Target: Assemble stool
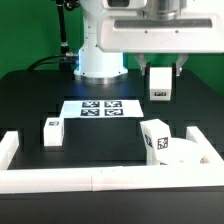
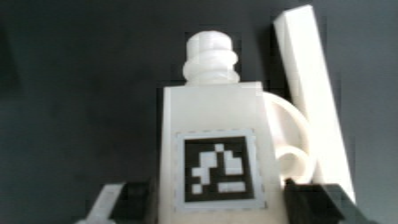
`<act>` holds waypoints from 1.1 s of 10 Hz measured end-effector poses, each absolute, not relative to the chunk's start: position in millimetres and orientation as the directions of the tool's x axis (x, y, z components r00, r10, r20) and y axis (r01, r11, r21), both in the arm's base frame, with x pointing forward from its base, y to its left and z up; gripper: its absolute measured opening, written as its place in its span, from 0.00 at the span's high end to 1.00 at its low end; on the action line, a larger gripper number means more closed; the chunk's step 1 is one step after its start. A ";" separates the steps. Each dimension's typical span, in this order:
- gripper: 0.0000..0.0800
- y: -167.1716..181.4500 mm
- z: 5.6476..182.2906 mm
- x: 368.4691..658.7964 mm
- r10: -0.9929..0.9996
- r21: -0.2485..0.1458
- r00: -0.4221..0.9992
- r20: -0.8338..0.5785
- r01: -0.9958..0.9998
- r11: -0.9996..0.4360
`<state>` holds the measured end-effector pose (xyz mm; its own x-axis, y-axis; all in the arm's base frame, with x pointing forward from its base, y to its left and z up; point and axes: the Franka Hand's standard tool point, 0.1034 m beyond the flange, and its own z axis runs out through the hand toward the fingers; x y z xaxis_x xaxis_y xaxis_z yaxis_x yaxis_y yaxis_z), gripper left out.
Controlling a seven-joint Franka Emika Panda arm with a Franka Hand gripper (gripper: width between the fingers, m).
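While the end effector (image 1: 160,70) hangs over the black table (image 1: 30,100), clamped on a leg (image 1: 159,85), a second leg (image 1: 52,132) lies near the exterior view's left rail (image 1: 9,150). The seat (image 1: 188,157) lies at that view's right, a third leg (image 1: 154,138) just beside it; behind, a green wall (image 1: 28,28).

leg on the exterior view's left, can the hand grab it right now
Probably not yet: the hand is shut on another leg. Otherwise the way looks free: the left leg lies alone, apart from the rail.
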<state>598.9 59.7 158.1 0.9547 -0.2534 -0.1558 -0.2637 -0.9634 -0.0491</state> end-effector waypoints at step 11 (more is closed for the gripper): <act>0.58 107.9 151.9 611.9 -0.232 -0.161 0.804 0.548 -0.171 -0.972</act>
<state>611.9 107.9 151.9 0.8039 -0.2321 0.5476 -0.1707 -0.9720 -0.1613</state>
